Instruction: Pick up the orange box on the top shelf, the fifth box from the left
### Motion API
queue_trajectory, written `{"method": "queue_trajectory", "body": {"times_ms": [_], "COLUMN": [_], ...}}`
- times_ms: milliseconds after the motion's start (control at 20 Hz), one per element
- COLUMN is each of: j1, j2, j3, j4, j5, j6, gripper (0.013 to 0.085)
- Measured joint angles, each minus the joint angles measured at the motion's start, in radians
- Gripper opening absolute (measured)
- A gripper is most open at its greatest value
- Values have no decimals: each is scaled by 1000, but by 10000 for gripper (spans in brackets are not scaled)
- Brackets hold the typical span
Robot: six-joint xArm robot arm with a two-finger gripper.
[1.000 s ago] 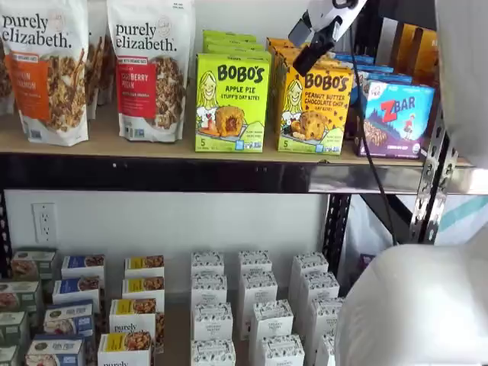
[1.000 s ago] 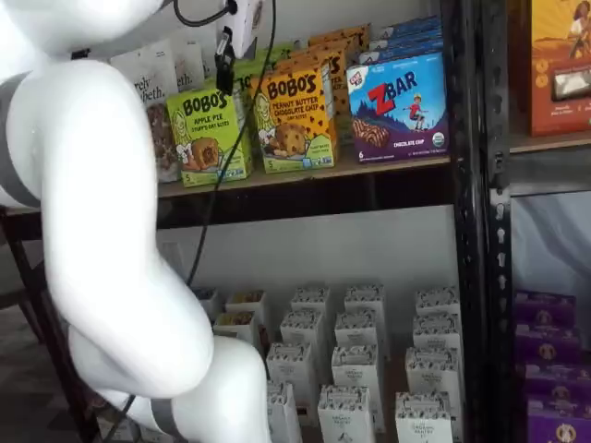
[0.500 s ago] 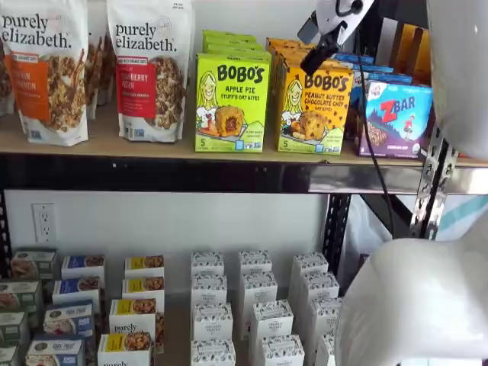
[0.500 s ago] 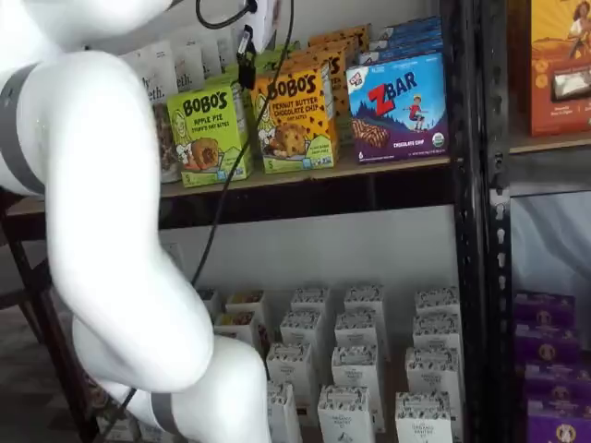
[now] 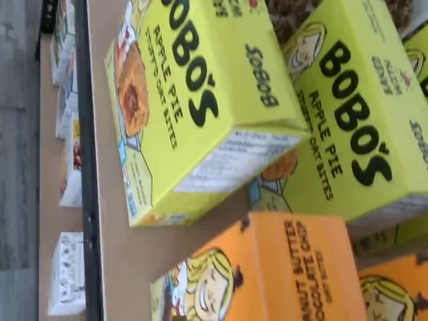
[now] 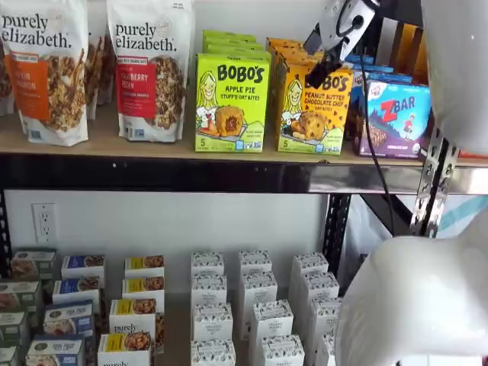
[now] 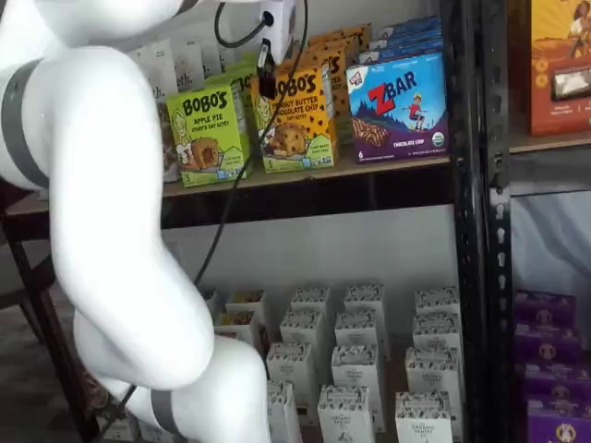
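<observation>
The orange box (image 6: 313, 113) stands upright on the top shelf (image 6: 152, 145), with more orange boxes behind it. It also shows in a shelf view (image 7: 300, 125) and in the wrist view (image 5: 281, 267). The gripper (image 6: 319, 74) hangs in front of the orange box's upper edge, its black fingers slanting down from the white body. In a shelf view the gripper (image 7: 269, 90) shows as one dark finger over the box's upper left corner. The fingers are seen side-on, and they are open.
A lime-green Bobo's Apple Pie box (image 6: 231, 103) stands left of the orange box and a blue ZBar box (image 6: 393, 118) right of it. Granola bags (image 6: 151, 69) stand further left. A cable (image 6: 374, 152) hangs from the gripper. Black uprights (image 7: 471, 231) flank the shelf. White boxes (image 6: 255, 305) fill the lower shelf.
The gripper has moved to the right, from in front of the gap between the lime-green and orange boxes to in front of the orange box's top.
</observation>
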Motion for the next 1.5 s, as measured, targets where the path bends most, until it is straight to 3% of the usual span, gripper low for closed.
{"method": "queue_trajectory", "body": {"times_ms": [650, 1500], "j1": [-5, 56], "j2": [139, 187], "j3": [-162, -212], "j4": [-94, -266], "j5": [196, 236], "j6": [2, 41], "gripper": [850, 850]}}
